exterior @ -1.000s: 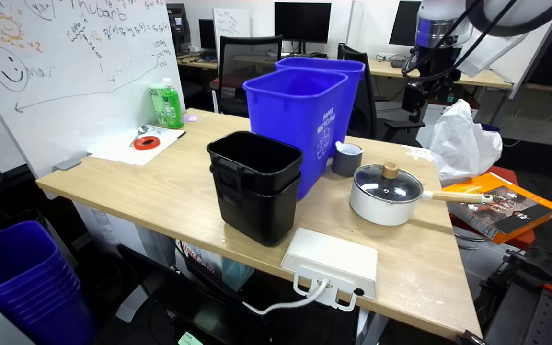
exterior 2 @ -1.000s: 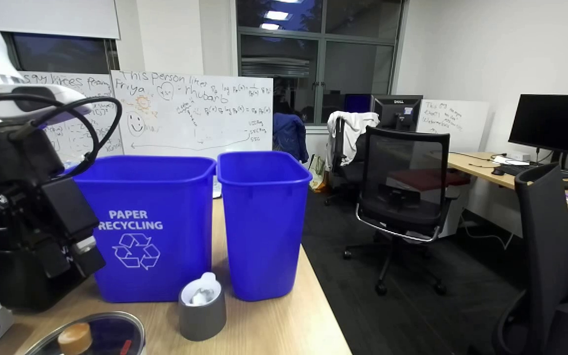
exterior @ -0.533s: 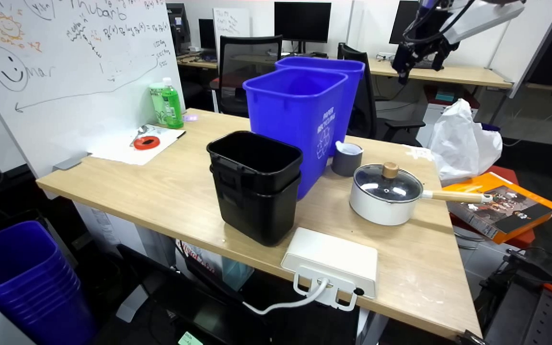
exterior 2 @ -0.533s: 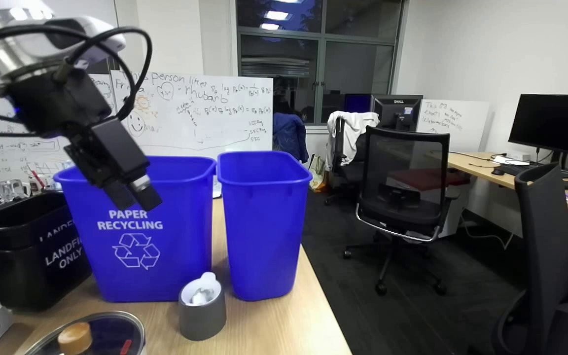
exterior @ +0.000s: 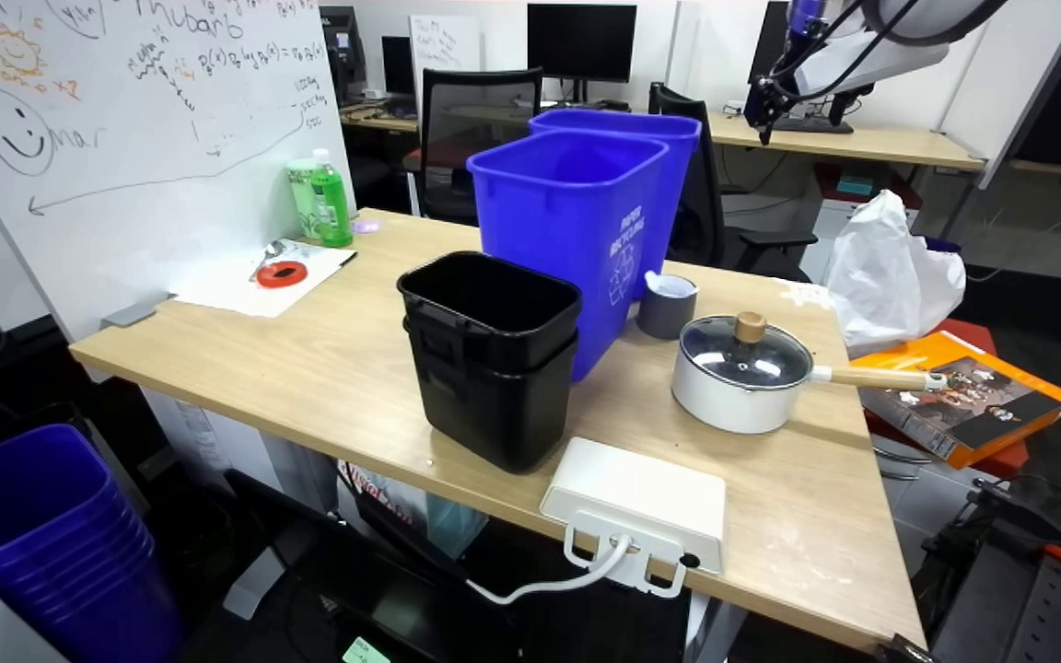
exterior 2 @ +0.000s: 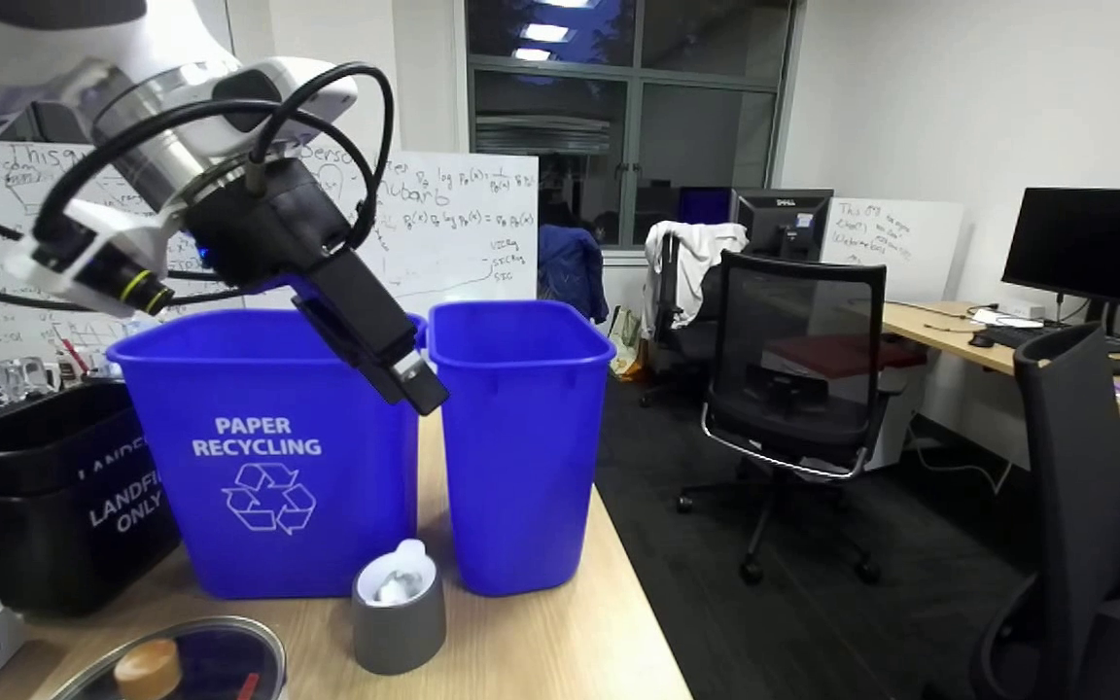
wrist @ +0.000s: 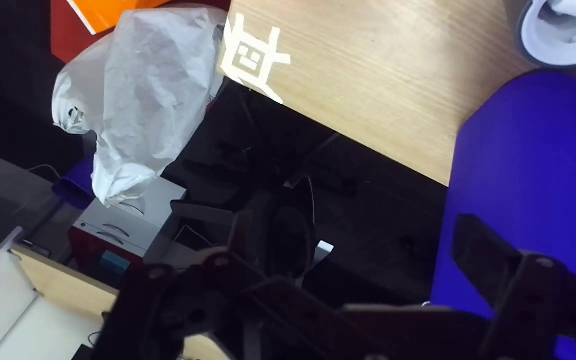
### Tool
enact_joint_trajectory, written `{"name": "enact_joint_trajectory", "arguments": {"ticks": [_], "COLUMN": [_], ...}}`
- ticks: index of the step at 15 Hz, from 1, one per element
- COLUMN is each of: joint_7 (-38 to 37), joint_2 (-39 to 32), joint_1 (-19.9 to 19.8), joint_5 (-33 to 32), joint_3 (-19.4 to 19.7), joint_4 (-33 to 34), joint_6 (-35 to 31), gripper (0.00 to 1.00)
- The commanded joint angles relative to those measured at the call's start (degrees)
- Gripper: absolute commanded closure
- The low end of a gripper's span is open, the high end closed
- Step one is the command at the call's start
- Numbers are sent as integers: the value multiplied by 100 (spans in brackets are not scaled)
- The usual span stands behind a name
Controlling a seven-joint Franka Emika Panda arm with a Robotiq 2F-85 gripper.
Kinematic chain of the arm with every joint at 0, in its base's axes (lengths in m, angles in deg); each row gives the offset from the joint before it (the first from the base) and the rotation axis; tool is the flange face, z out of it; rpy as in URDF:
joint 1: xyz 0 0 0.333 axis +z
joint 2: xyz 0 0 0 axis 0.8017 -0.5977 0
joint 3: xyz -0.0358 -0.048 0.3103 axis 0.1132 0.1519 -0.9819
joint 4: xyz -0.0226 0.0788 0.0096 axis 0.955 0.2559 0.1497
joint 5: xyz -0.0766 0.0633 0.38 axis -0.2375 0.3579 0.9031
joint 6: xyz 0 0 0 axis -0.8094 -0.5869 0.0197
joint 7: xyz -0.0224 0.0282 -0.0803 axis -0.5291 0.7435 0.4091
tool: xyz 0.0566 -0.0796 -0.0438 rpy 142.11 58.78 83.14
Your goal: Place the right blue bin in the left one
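Observation:
The right blue bin point(exterior 2: 526, 467), with plain sides, stands upright on the table. It is behind the other bin in an exterior view point(exterior: 681, 175), and its side fills the right of the wrist view point(wrist: 533, 160). The left blue bin point(exterior 2: 366, 506), with a white recycling symbol, stands close beside it and also shows in an exterior view point(exterior: 540, 221); it is out of the wrist view. My gripper point(wrist: 355, 237) is open and empty, its fingers wide apart. In an exterior view the tilted gripper point(exterior 2: 419, 384) overlaps the gap between the bins' rims; in another point(exterior: 756, 129) it is right of them.
A grey cup point(exterior 2: 400, 622) stands in front of the bins. A lidded white pot point(exterior: 742, 387), nested black bins point(exterior: 494, 368) and a white box point(exterior: 641, 497) share the table. A table edge point(wrist: 338, 127) runs beside the right bin. A chair point(exterior 2: 798, 360) stands beyond.
My gripper has risen and swung from in front of the black bins to the two blue bins' rims, becoming more tilted. The bins and other objects have not moved.

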Motion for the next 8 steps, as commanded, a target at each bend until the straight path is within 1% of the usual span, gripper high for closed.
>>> {"name": "enact_joint_trajectory", "arguments": {"ticks": [1,7,8], "joint_7": [19,22,-88], "joint_2": [38,81,27], "joint_1": [94,89,101], "joint_5": [13,12,30], "joint_3": [87,85,76], "joint_4": [4,-27,45], "joint_6": [9,12,72], "gripper": [0,0,0]}}
